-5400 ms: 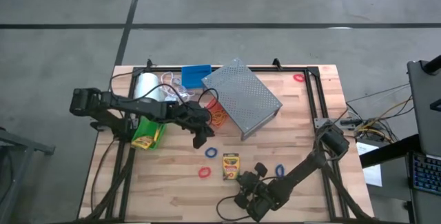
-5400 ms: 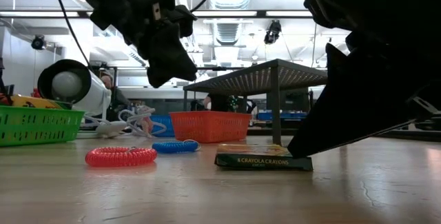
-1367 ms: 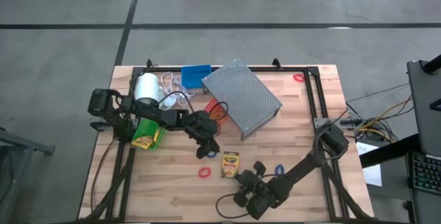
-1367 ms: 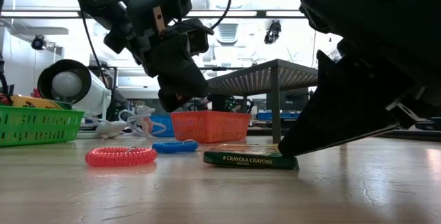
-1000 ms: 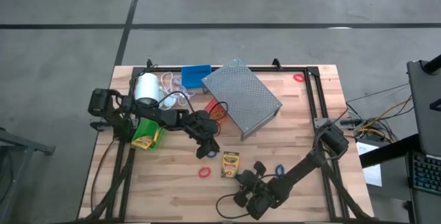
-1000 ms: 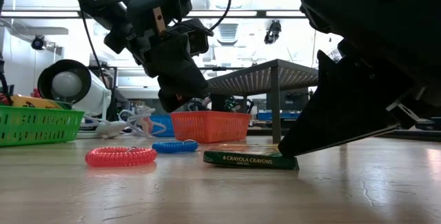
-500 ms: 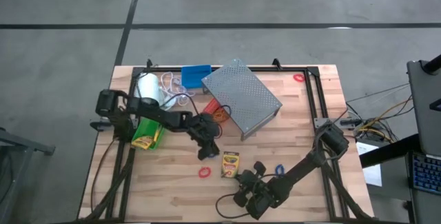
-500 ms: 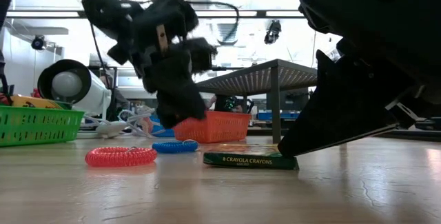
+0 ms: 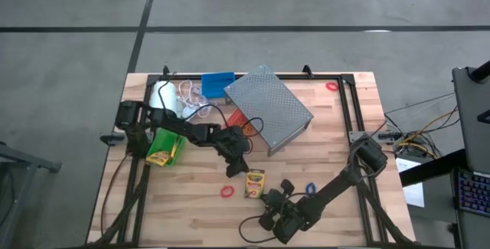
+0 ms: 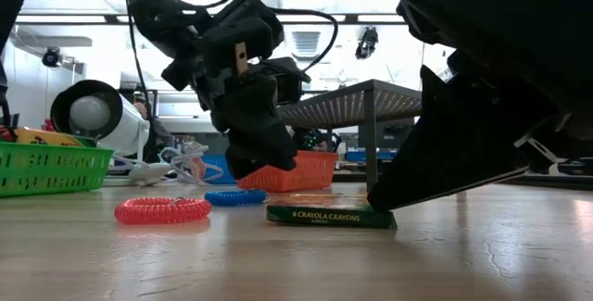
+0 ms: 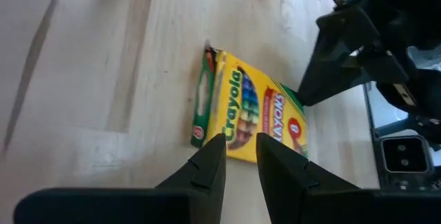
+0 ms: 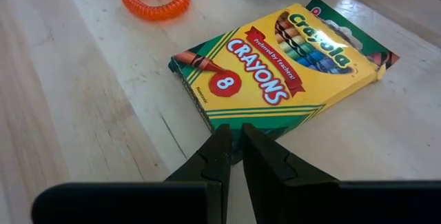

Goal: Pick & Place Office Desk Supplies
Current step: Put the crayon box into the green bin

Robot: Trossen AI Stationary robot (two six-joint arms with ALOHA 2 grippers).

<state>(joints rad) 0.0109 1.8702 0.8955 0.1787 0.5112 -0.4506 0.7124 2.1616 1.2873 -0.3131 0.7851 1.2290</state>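
A yellow-and-green crayon box (image 9: 255,183) lies flat on the table near the front. My left gripper (image 11: 240,156) hangs just above the table at the box's far left, pointing down at it. It is open by a narrow gap and holds nothing. My right gripper (image 12: 234,141) is shut, low at the box's near right corner. A red ring band (image 9: 227,191) and a blue one (image 10: 235,195) lie left of the box. Another blue band (image 9: 310,190) lies to its right. A second crayon box sits in the green bin (image 9: 164,146). My right gripper sets its shut fingertips (image 12: 222,140) against the crayon box's near right corner (image 12: 215,123), where the short end meets a long side. The fingers slant down from the table's near right. The box lies flat on the table, face up.
A grey perforated rack (image 9: 268,108) stands at the back centre, with a red-orange bin (image 9: 240,125) at its left and a blue bin (image 9: 217,85) behind. A white lamp with cord (image 9: 162,96) is at the back left. One red band (image 9: 331,86) lies at the far right.
My left gripper has come down and gone toward the table's front edge, nearer the crayon box, with its finger gap unchanged.
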